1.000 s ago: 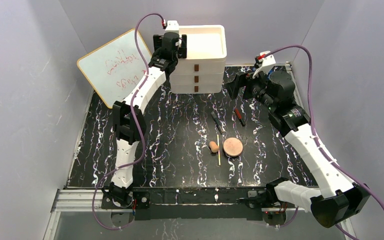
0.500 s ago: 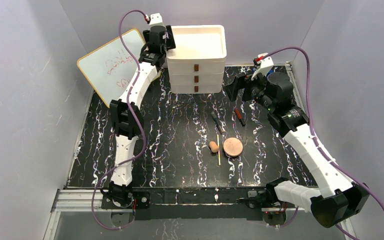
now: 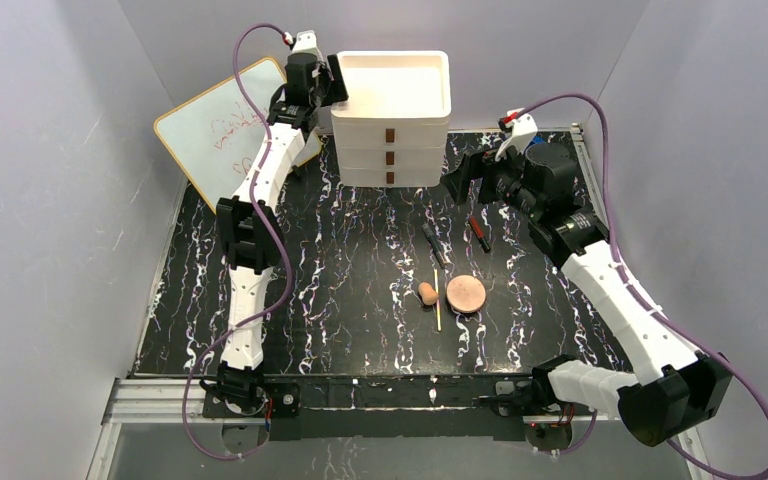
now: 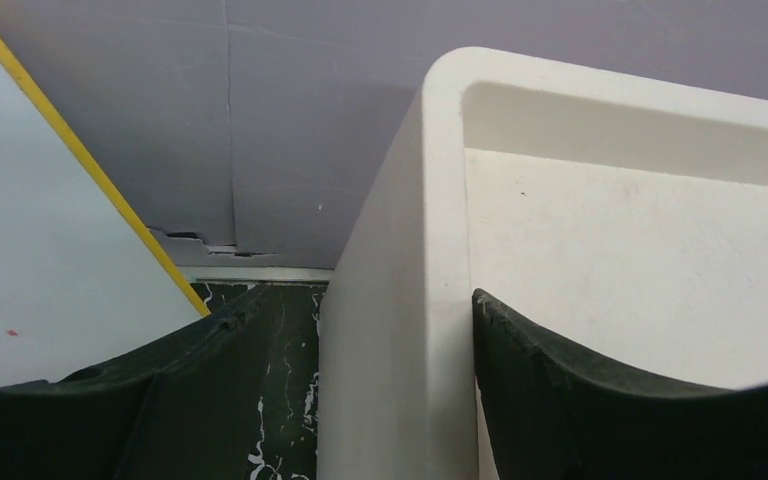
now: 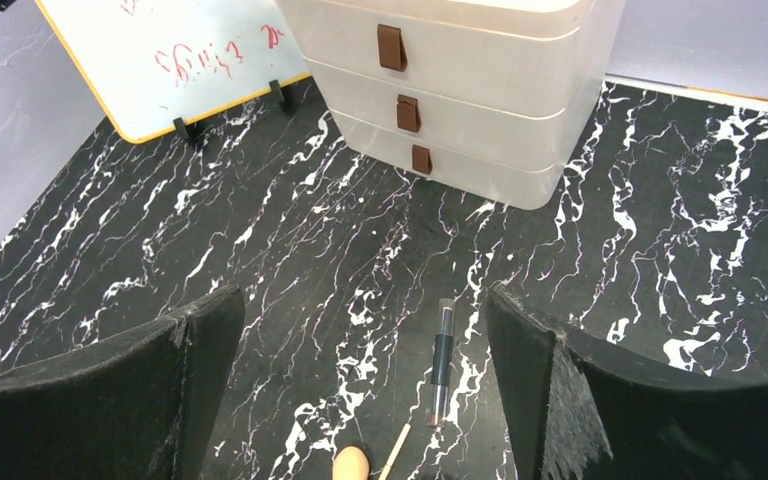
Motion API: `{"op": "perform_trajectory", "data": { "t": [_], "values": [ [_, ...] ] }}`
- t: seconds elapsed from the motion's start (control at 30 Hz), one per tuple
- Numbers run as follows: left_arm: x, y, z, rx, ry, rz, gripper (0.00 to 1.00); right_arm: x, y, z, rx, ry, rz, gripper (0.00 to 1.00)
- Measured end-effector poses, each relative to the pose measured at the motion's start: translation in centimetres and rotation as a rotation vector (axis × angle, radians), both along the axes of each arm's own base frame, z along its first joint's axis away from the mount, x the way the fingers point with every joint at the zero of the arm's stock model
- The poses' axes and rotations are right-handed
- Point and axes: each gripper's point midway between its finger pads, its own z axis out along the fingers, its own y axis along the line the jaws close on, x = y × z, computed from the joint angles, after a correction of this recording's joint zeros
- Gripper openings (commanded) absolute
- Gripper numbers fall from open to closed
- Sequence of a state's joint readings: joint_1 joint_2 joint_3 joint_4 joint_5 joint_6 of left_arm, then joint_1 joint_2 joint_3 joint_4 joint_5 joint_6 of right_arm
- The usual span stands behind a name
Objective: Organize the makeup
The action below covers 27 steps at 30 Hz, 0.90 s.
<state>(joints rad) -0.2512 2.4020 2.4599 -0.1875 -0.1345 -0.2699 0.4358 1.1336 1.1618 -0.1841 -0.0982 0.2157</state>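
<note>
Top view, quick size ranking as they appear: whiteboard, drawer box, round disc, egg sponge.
1. Whiteboard and drawer box: they look alike in size, and the whiteboard is partly covered, so I leave them unranked.
2. Round disc.
3. Egg sponge, the smallest.

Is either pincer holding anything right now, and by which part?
Nothing is held. The left pincer straddles the top tray's left wall, a gap showing beside its outer finger; the right pincer hangs open above a dark pencil.

white drawer box [image 3: 420, 150] beside tilted whiteboard [image 3: 210, 135]
</note>
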Motion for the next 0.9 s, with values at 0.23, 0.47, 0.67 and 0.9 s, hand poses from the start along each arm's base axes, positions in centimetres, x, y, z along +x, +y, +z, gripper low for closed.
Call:
{"op": "perform_trajectory", "data": {
  "t": [0.23,0.47,0.67,0.9],
  "values": [
    [-0.3,-1.4,0.3,0.014,-0.012,-0.060,0.02,0.4,0.5,-1.4,0.003,0.041,0.010,0.98],
    [-0.4,-1.5,0.4,0.072,-0.022,-0.084,0.00,0.5,0.8,-2.2,0.005,0.052,0.016,0.97],
    [-1.3,-1.1,0.4,0.076,0.002,-0.078,0.00,0.4,0.8,-4.3,0.005,0.100,0.009,0.91],
    [-4.8,0.6,0.4,0.070,0.090,-0.012,0.00,0.2,3.1,-7.8,0.026,0.131,0.023,0.91]
  ]
}}
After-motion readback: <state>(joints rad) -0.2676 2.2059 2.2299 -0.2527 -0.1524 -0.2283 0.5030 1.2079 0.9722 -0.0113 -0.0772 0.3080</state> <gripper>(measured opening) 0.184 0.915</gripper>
